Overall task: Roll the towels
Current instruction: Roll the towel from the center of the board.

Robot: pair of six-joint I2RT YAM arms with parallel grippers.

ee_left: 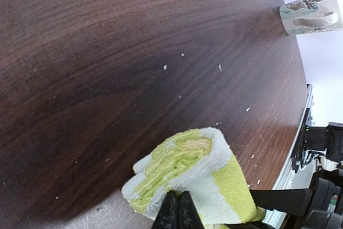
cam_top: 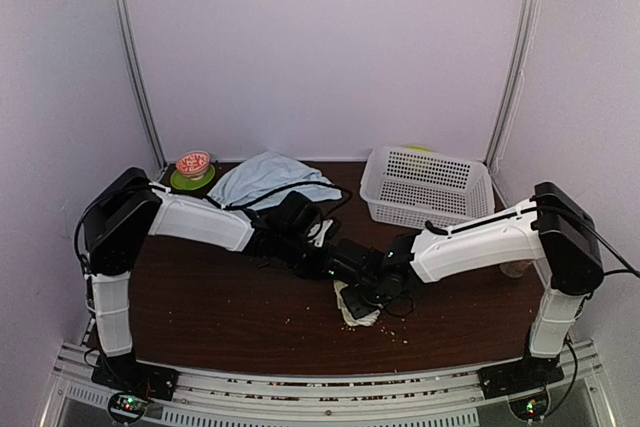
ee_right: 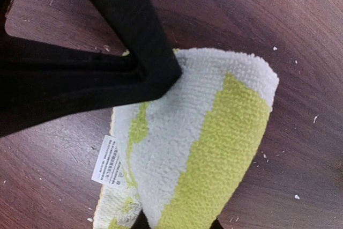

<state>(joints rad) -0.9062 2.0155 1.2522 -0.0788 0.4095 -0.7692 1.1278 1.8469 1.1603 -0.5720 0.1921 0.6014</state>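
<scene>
Near the middle of the table's near edge, the rolled green towel (cam_top: 357, 309) lies directly beneath both arms, the left gripper (ee_left: 178, 213) shut and pressed against its edge, the right gripper (cam_top: 375, 287) equally close, its grip hidden.

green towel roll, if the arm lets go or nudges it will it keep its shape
Likely floppy: the green towel is thick looped cloth, and its layers gape at the open end. With the left gripper pressing on it, it holds; released, it may loosen. Pushed, it would probably drag on the table, not roll, since it looks squashed.
</scene>
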